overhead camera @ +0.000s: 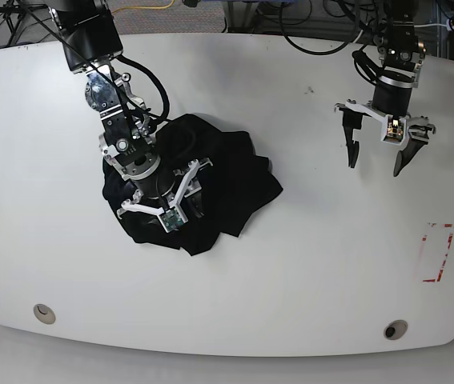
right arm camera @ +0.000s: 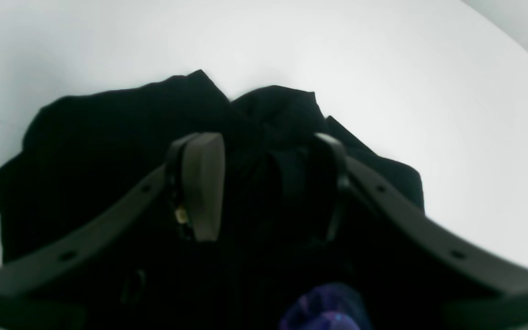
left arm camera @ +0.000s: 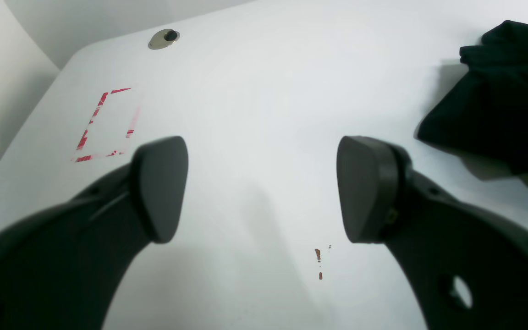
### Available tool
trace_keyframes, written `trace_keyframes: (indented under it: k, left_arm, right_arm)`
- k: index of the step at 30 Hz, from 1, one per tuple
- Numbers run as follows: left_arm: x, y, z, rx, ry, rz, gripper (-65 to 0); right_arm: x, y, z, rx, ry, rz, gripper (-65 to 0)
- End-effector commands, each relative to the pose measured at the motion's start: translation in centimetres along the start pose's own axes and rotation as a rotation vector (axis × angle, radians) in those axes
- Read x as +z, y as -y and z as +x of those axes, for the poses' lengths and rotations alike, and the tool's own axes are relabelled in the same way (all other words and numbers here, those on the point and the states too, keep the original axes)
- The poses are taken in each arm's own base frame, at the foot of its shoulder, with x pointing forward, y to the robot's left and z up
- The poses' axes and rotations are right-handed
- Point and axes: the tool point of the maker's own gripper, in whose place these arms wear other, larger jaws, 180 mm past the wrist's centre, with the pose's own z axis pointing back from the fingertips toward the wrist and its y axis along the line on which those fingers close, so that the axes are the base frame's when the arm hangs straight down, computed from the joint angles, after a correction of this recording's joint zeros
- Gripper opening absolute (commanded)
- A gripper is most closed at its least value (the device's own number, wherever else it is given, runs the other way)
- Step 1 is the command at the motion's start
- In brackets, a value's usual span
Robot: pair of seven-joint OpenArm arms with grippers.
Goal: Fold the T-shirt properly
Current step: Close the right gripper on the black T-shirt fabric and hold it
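A: Where do we stand with the shirt [overhead camera: 210,180]?

B: At the very start, by our reckoning. It lies in a crumpled black heap on the table [overhead camera: 291,264], toward our right arm's side, with nothing spread flat and no fold laid. The step in hand looks like getting a first hold on the cloth so we can open it out.

A: And our right claw [right arm camera: 264,183]?

B: Well above the heap, jaws about half apart with the black cloth lying below them. The pads [right arm camera: 202,183] are neither pinching the cloth nor straddling it (though everything there is black on black). A bit of the purple print [right arm camera: 328,307] shows at the bottom of that wrist view.

A: The left claw [left arm camera: 261,188]?

B: Spread wide and holding nothing, hanging above bare table well apart from the heap. Only one corner of the shirt shows at the edge of its view, opposite the red tape marks [left arm camera: 103,126].

A: So what does the next move call for?

B: We judge the right claw needs a sure pinch on an edge or a single layer, not a bunched wad, and then a lift or drag to unfurl it. The left should come across to take a second point, so the two of us can pull the cloth flat before any folding.
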Motion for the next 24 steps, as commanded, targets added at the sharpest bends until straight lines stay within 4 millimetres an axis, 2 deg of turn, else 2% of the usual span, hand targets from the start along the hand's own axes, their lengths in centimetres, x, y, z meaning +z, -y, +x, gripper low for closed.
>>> trace_keyframes:
  k: [1,24]
  left_arm:
    - [-0.1,-0.4,1.3,-0.006,0.049,0.007,-16.9]
    - [-0.3,0.0,1.5,-0.002,0.060,-0.001,-16.9]
  right_arm:
    - [0.3,-0.1,1.8,0.008,0.068,0.000,-36.1]
    - [1.1,-1.9,-0.8,-0.023,-0.029,0.040,-36.0]
